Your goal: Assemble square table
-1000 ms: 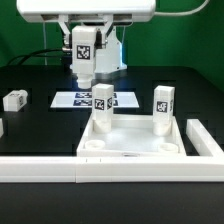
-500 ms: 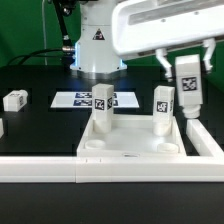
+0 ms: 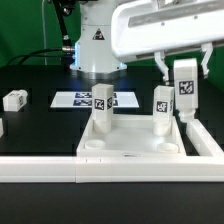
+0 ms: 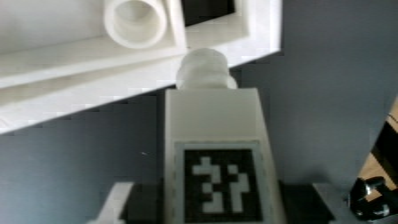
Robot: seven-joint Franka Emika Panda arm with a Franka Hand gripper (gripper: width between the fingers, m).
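**Leg held upright beside the slab**

The gripper pinches a leg between its fingers, just off the slab on the exterior view's right. It is near one of two standing legs. The held leg's long axis is vertical, its tag faces the camera, and its rounded peg end points down. In the wrist view that peg lies over the white frame, close to the slab's rim by a socket. I cannot tell whether the peg touches anything. The fingers show only as slivers there, and the arm is cut off above.
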